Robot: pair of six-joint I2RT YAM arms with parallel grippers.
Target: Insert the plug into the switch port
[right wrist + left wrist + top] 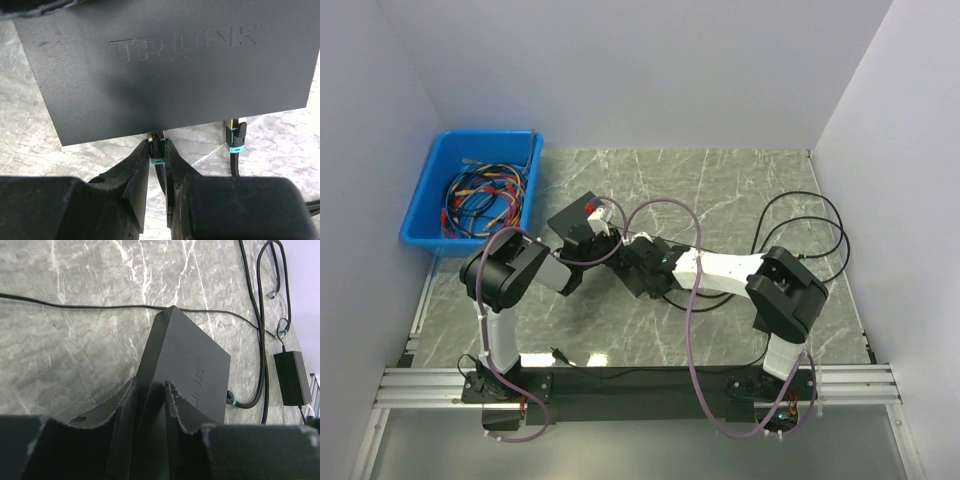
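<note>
- The left fingers [172, 400] are closing narrowly on one edge of the switch [185, 355], one pad pressing each face of the black box.
- The right fingers [142, 160] are pinching the plug [157, 150] with almost no gap, the pads gripping it on both sides just behind its teal collar.
- A blue bin [422, 200] is sitting at the far left corner of the counter [740, 190], holding a tangle of coloured cables [485, 195].
- The left arm is reaching from its base inward toward the middle of the counter.
- The switch is hanging tilted in that grip near the middle, between the two arms, its embossed lettering facing the right wrist camera.
- The plug is meeting the switch's port edge, toward the left side of that edge in the right wrist view; I cannot tell whether it is fully seated.
- A second plug [234, 135], also teal-collared, is sitting in a port further right along the same edge, its cord trailing down to the counter.
- The right arm is stretching leftward from its base to reach the switch.
- Loose black cables [820, 230] are looping over the right part of the counter.
- A power adapter [292, 377] is lying flat near that edge, beside those cables.
</note>
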